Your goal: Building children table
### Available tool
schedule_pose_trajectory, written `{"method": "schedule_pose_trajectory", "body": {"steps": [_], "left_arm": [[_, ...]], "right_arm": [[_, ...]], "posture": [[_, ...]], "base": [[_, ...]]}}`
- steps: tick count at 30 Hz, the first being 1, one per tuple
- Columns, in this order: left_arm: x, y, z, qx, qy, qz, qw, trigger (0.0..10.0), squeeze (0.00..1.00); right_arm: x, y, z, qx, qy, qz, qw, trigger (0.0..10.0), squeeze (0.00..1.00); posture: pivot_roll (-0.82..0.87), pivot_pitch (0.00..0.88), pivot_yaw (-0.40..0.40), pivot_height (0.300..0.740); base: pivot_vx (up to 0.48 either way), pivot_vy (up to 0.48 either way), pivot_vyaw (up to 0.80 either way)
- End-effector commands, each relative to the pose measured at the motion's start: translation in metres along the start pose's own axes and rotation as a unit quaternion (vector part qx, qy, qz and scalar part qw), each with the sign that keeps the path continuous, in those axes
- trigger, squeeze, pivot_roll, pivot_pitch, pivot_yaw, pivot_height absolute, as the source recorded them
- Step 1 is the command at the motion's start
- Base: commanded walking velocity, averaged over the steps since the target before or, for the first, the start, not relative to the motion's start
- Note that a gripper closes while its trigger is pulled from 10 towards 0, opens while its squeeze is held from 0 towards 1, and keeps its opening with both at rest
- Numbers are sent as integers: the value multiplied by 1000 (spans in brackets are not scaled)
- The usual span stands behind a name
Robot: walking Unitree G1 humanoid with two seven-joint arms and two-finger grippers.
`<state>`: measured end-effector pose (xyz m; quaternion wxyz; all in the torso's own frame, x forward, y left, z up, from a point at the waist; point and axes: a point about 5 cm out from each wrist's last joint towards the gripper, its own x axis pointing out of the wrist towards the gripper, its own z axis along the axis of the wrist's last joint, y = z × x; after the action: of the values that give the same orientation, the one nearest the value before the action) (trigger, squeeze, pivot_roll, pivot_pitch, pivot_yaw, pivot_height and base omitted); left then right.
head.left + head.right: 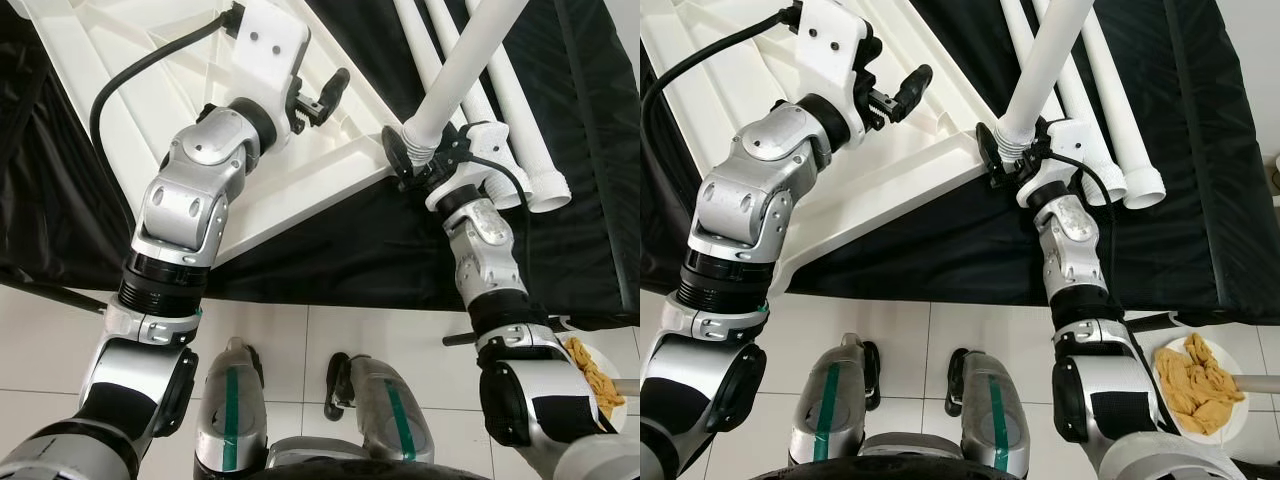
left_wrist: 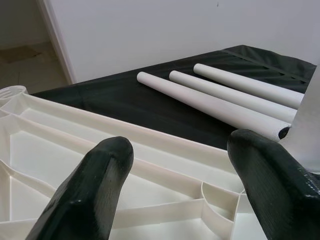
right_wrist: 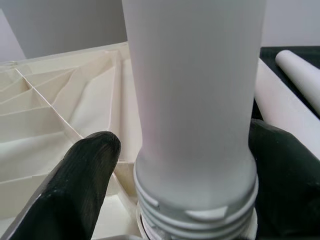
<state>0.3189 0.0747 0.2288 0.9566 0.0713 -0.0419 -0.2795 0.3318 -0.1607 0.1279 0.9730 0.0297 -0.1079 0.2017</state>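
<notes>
Two grippers worked over an upturned white tabletop [image 1: 300, 170] that lay ribbed side up on a black cloth [image 1: 330, 250]. The right gripper [image 1: 425, 160] was clamped around the threaded lower end of a white table leg [image 1: 465, 60], one black finger [image 3: 80, 185] on either side of it. The leg stood tilted, its threaded end set at the corner socket of the tabletop nearest the robot's right side. The left gripper [image 1: 322, 97] hovered above the ribbed underside, its fingers [image 2: 90, 190] spread wide and holding nothing, near a round corner rib. Three more white legs [image 2: 225, 97] lay side by side on the cloth just beyond the tabletop, close to the right gripper. Nearer the robot, the cloth ended at a white tiled floor [image 1: 380, 340], where the robot's own feet [image 1: 910, 410] stood. By the right arm a white plate [image 1: 1205, 415] carrying a crumpled yellow rag [image 1: 1195, 385] sat on the floor.
</notes>
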Motion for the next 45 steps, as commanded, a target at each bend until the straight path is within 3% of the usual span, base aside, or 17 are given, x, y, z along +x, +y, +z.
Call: {"method": "schedule_pose_trajectory", "body": {"steps": [1,20,38,43,44,45], "left_arm": [[2,-3,-1,6,4,-18,1000,10000,0],[3,-4,0,6,2,-19,1000,10000,0],[2,-5,-1,4,4,-22,1000,10000,0],[-2,-17,-4,13,8,-70,997,10000,0],[-8,-28,-6,27,7,-115,993,10000,0],[-8,-28,-6,27,7,-115,993,10000,0]], "right_arm": [[2,-2,4,1,-3,6,1000,10000,0],[15,-14,29,-15,-22,28,999,10000,0],[23,-21,38,-9,18,118,993,10000,0],[22,-23,38,-10,29,130,991,10000,0],[23,-24,38,-10,31,132,991,10000,0],[23,-24,38,-10,31,132,991,10000,0]], "posture": [[91,80,-39,740],[86,79,-42,740],[85,82,-41,740],[85,81,-42,740],[86,80,-40,740],[86,80,-40,740]], "base": [[0,0,0],[0,0,0],[0,0,0],[0,0,0],[0,0,0],[0,0,0]]}}
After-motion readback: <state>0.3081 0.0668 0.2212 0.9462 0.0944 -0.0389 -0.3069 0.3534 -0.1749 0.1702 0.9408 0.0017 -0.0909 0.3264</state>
